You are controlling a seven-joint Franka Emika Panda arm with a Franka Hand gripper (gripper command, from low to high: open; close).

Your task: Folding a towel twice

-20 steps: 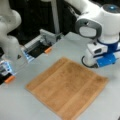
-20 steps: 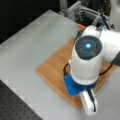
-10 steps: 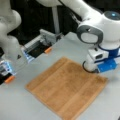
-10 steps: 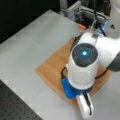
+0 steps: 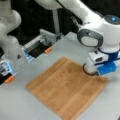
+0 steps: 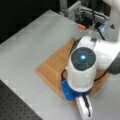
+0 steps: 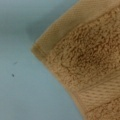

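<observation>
My claw point(image 5: 90, 72) sits low over the flat, unfolded towel point(image 5: 66, 88), at its three o'clock corner (first fold unstarted); its opening I cannot tell.

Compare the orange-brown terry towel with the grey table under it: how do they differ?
The orange-brown terry towel looks fuzzy and woven, with a flat hem showing in the wrist view; the grey table is smooth and plain. The towel covers only part of the table, lying unfolded and skewed like a diamond. The gripper sits at the towel's corner at a front view's right. Both lie flat.
</observation>
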